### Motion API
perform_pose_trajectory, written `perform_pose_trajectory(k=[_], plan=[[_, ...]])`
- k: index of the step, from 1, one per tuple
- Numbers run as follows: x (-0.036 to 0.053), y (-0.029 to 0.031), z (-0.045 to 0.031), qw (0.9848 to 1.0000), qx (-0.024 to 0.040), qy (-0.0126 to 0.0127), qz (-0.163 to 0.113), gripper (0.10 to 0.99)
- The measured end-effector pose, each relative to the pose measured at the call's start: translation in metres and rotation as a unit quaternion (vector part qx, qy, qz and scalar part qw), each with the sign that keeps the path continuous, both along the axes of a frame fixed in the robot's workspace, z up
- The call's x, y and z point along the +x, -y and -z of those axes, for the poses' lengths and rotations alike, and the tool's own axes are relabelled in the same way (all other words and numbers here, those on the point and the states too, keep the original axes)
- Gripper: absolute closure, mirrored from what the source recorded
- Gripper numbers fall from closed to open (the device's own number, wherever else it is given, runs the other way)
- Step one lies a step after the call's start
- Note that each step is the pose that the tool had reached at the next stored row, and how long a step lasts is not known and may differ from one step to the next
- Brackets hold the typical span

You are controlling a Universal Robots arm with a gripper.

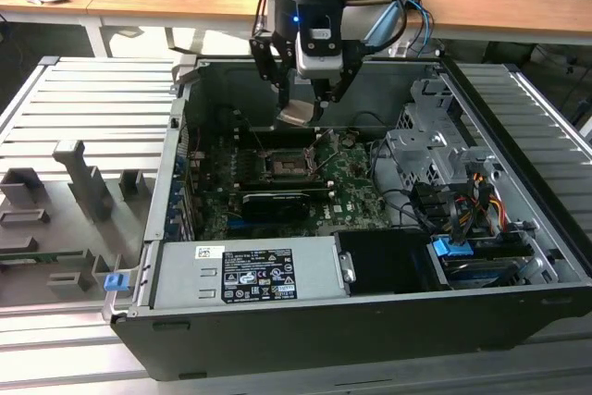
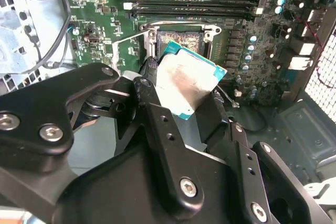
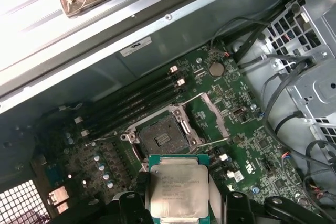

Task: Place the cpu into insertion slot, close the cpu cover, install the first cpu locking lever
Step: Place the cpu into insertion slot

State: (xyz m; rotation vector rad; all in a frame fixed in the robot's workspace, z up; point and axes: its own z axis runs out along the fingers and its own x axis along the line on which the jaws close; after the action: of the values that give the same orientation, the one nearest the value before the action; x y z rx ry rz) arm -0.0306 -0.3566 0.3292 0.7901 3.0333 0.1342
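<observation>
Over the open computer case [image 1: 370, 321], tool [image 1: 301, 106] clamped on the cpu [image 3: 178, 192], metal face up, clear above the insertion slot [image 3: 161, 139] in the green motherboard [image 3: 239, 148], socket bare, cpu cover [image 3: 213, 116] tipped up beside it

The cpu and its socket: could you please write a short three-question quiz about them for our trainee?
1. True or false: the cpu is seated in the insertion slot.
2. Multiple choice: what does the gripper hold? A) the cpu B) a long black card C) nothing
3. Fill in: the insertion slot is set into a ____ circuit board.

Key: 1 false, it is held above the empty slot; 2 A; 3 green.
</observation>
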Motion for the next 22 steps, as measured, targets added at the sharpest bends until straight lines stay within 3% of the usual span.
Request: perform_pose_trajectory(k=[6, 22], plan=[[-0.0008, 0.0000, 0.0007, 0.9995, 0.0001, 0.0000, 0.031, 0.549], [-0.0042, 0.0000, 0.0014, 0.9985, 0.0001, 0.0000, 0.055, 0.549]])
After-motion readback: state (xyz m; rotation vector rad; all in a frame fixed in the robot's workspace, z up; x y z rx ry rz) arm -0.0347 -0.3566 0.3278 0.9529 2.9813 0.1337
